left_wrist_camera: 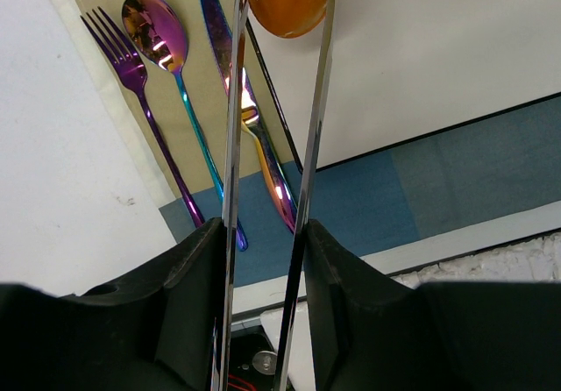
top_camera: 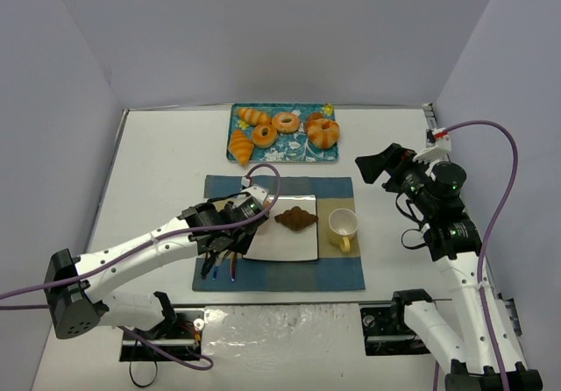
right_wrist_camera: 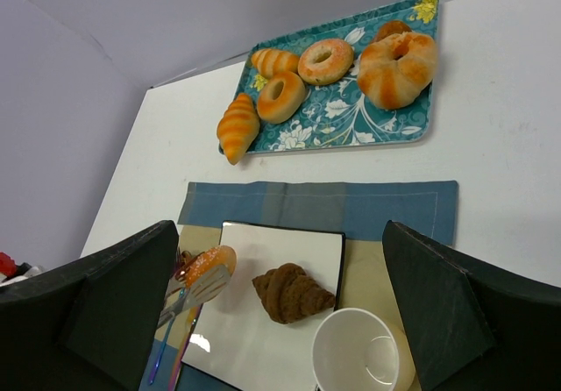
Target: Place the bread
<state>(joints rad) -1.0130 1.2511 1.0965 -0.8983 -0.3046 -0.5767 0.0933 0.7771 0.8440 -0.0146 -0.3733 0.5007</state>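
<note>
My left gripper [top_camera: 230, 226] is shut on a pair of metal tongs [left_wrist_camera: 235, 145]. The tongs pinch an orange seeded bun [left_wrist_camera: 287, 1] at their tips, just above the left edge of the white square plate [top_camera: 285, 244]. The bun [right_wrist_camera: 209, 262] and tongs also show in the right wrist view. A brown croissant [top_camera: 296, 219] lies on the plate. My right gripper [top_camera: 379, 167] is open and empty, held high to the right of the placemat.
A teal tray [top_camera: 307, 150] with several breads and doughnuts stands at the back. A yellow-handled cup [top_camera: 343, 225] sits right of the plate. A fork [left_wrist_camera: 131, 75], spoon [left_wrist_camera: 153, 27] and knife [left_wrist_camera: 254, 119] lie left of the plate on the blue placemat [top_camera: 263, 277].
</note>
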